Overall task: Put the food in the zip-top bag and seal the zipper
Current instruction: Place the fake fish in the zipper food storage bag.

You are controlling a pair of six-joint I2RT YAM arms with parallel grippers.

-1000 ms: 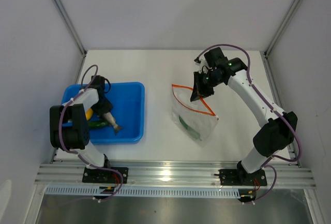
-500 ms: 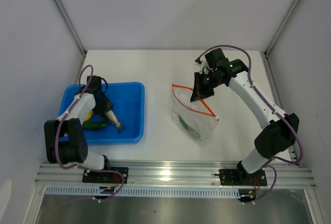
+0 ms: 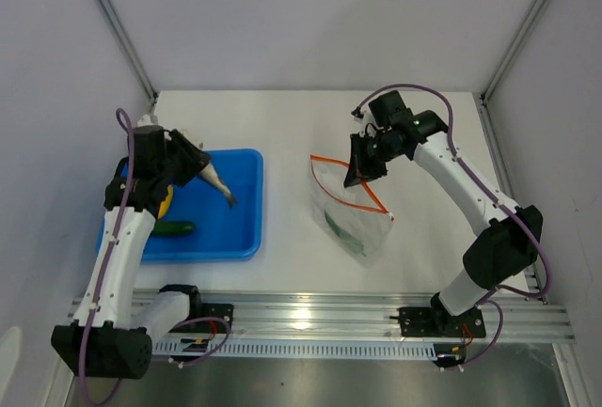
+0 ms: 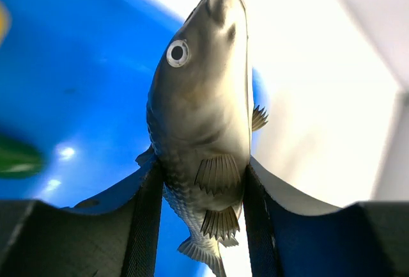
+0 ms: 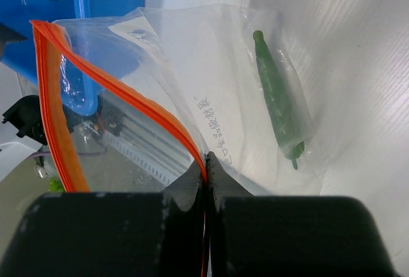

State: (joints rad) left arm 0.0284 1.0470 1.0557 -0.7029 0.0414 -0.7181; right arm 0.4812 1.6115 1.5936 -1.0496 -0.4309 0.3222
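The white surface [image 3: 282,134] carries the blue tray [image 3: 246,238] on the left and the clear zip-top bag [image 3: 369,228] on the right, well apart from each other. The bag lies flat at its lower part, while its mouth is lifted and faces toward the tray; the right claw [image 5: 206,165] is closed on one lip of the orange zipper [image 5: 128,94], so the other lip hangs lower and the mouth stands open. The left claw [image 4: 201,187] is above the tray and grips a grey toy fish [image 4: 201,104] by the middle of the body, with the tail pointing away from the wrist. One green cucumber-like piece [image 5: 278,94] is already inside the bag, and another green piece [image 3: 174,228] and a yellow piece [image 3: 164,205] are in the tray, at its left side. The step in hand seems to be carrying the fish to the bag. To do it well, I think the left arm should cross the surface with the fish high enough to pass the tray wall, then come to the mouth tail first and between the two zipper lips. The right claw should hold its lip up and not pull, and the fish should be released only when its body is past the zipper – otherwise it may rest on the strip and block the sealing.
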